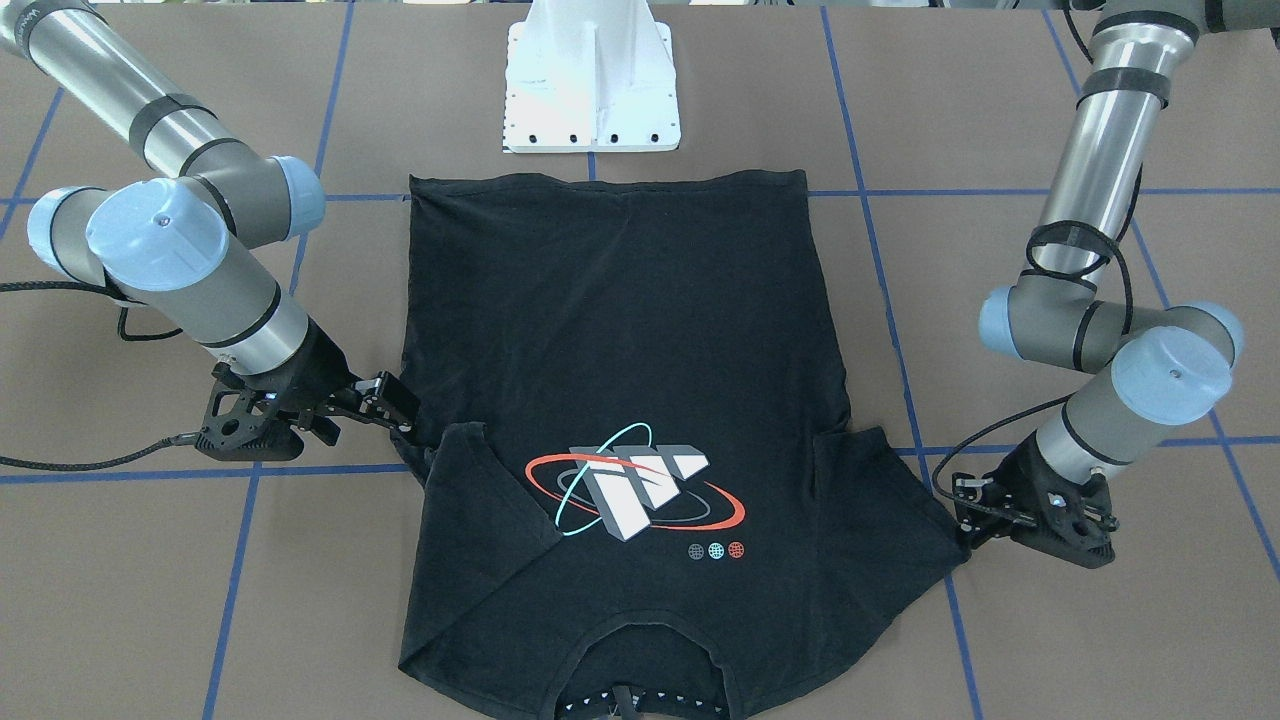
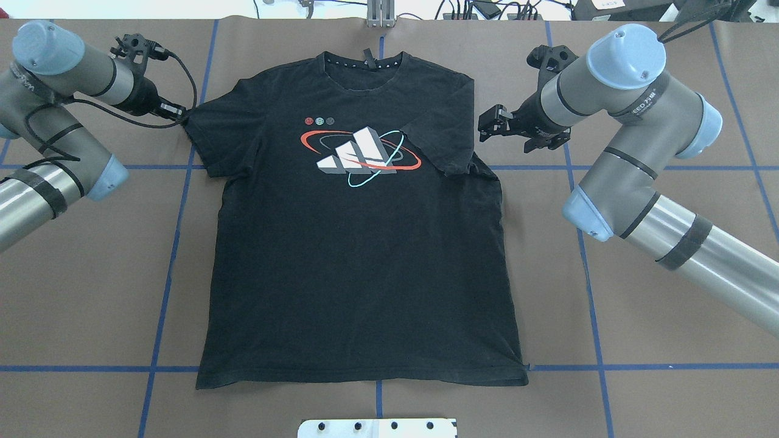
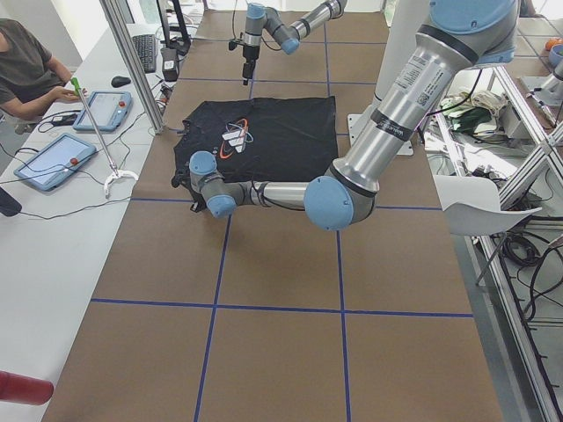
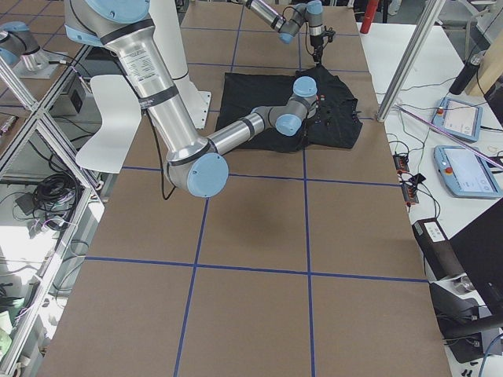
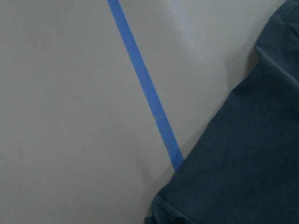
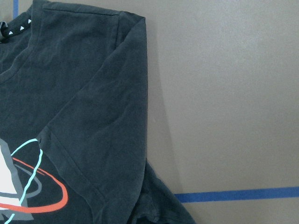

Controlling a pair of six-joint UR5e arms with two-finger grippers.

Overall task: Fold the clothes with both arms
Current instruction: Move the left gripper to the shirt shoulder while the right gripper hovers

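Black T-shirt [image 2: 359, 255] lying flat, logo up, at the centre of the table [image 2: 639, 340], collar far from the robot. The right sleeve [image 2: 444, 128] lies folded over the chest. The right gripper [image 2: 487, 121] hovers just beside it, jaws apart and empty. The left gripper [image 2: 182, 114] touches the spread left sleeve [image 2: 207, 140]; its jaws are closing. Risk: a shallow pinch may let the hem slip or drag the shirt askew.

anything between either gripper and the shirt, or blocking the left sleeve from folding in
Nothing visible does. Only bare table separates the right gripper from the T-shirt's folded-in sleeve. The left gripper sits at the tip of the flat sleeve, and nothing lies on the shirt body where that sleeve would fold.
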